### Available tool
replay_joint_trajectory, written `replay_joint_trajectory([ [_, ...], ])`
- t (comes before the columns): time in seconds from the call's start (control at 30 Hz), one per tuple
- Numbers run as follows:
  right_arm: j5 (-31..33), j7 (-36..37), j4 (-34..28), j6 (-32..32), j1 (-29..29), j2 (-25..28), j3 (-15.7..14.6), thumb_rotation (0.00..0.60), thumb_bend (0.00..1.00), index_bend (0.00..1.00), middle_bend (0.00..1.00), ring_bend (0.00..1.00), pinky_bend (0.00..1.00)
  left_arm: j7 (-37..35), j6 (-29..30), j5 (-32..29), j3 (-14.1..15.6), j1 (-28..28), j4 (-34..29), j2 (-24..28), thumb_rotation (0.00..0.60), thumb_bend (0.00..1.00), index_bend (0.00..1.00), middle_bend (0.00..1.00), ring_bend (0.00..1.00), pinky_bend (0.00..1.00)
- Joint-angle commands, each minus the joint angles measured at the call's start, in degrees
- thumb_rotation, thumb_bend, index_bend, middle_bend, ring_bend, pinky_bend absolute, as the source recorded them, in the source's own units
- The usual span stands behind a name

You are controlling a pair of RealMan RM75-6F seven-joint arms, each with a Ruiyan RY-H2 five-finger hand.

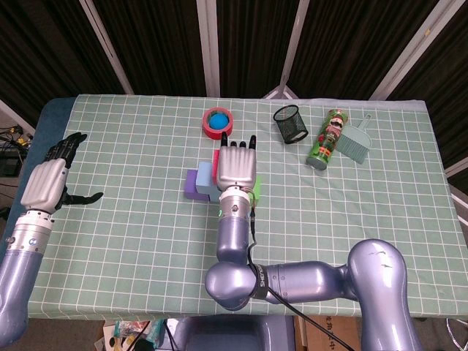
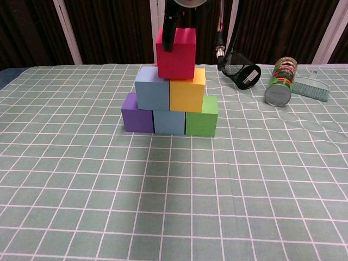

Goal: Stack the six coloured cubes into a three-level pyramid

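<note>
A pyramid stands mid-table. Its bottom row is a purple cube (image 2: 137, 120), a blue cube (image 2: 169, 123) and a green cube (image 2: 202, 119). On them rest a light-blue cube (image 2: 152, 90) and a yellow cube (image 2: 187, 93). The red cube (image 2: 178, 53) hangs just above them, roughly level, over the seam of those two. My right hand (image 1: 235, 165) hovers over the stack and holds the red cube, with a dark finger (image 2: 169, 30) on its front face. In the head view the hand hides most of the pyramid. My left hand (image 1: 47, 180) is open near the table's left edge.
At the back are a red tape roll (image 1: 217, 121), a black mesh cup (image 2: 242, 73) lying on its side, a green can (image 2: 279, 81) and a small teal brush (image 2: 311, 87). The green checked cloth (image 2: 174, 206) covers the table.
</note>
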Motion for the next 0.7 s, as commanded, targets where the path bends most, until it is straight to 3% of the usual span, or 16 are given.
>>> replay_joint_trajectory([
  [0.03,0.27,-0.09,0.02,0.07,-0.03,-0.02,0.27,0.600,0.36,0.00,0.38,0.22,0.00,-0.02,-0.01,0.00,0.01,-0.01,0.01,-0.02,0.600,0.10,0.00,0.00,0.00,0.00],
  [0.7,1.27,0.10,0.92,-0.88,-0.30,-0.40,1.56,0.600,0.36,0.00,0.38,0.22,0.00,0.21,-0.06,-0.17,0.19,-0.21,0.21,-0.22,0.600,0.10,0.00,0.00,0.00,0.00],
])
